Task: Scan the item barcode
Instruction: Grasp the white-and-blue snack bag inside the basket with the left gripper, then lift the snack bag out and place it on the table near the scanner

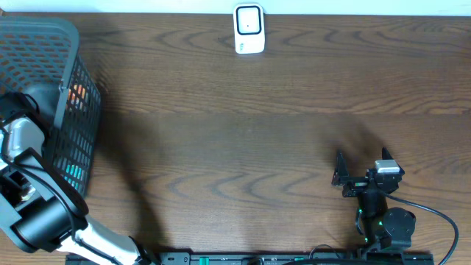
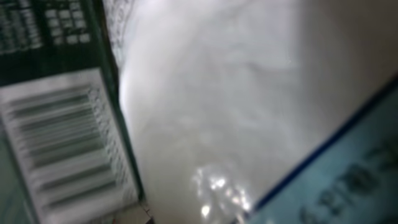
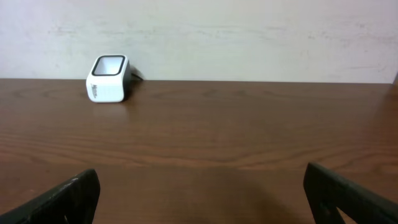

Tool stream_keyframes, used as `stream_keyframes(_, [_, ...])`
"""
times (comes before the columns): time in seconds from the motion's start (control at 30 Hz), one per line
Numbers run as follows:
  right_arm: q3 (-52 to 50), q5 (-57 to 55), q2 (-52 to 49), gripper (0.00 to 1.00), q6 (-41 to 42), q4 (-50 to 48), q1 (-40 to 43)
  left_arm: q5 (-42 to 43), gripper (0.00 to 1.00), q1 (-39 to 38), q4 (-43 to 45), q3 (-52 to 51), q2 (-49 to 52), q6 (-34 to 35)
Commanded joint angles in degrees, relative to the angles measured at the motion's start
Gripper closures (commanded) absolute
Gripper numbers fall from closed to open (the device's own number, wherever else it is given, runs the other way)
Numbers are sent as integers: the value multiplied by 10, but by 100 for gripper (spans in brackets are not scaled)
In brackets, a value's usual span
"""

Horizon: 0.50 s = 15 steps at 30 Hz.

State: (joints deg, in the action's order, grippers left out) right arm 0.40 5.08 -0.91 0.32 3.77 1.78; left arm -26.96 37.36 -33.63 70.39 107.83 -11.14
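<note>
My left arm (image 1: pixel 29 213) reaches down into the grey mesh basket (image 1: pixel 79 55) at the table's left edge, and its fingers are hidden inside. The left wrist view is pressed up against packets: a glossy white packet (image 2: pixel 217 106) fills the middle, a dark green pack with a white barcode label (image 2: pixel 62 149) lies to its left, and a pale blue pack (image 2: pixel 348 180) to its right. The left gripper is shut; whether it holds a packet does not show. The white barcode scanner (image 1: pixel 249 29) (image 3: pixel 109 78) stands at the table's far edge. My right gripper (image 1: pixel 338 171) (image 3: pixel 199 186) rests open and empty over bare wood.
Orange (image 1: pixel 78 93) and teal (image 1: pixel 73 173) packaging shows through the basket's mesh wall. The right arm's base and black cable (image 1: pixel 434 213) lie at the near right edge. A pale wall rises behind the scanner.
</note>
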Motion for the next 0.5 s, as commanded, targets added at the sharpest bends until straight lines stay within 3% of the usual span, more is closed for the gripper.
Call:
stream_keyframes(0.0, [-1,-4,2,1,-8,3,-3,23,92,-25,-4,-3,-62,36])
stream_keyframes(0.1, [-1,-4,2,1,-8,3,-3,41,93,-43,0,-3,-128,36])
stream_keyframes(0.27, [-1,-4,2,1,-8,3,-3,163,93,-59,23,-3,-245,41])
stream_keyframes(0.47, [-1,-4,2,1,-8,3,-3,208,93,-58,81,-3,-371,120])
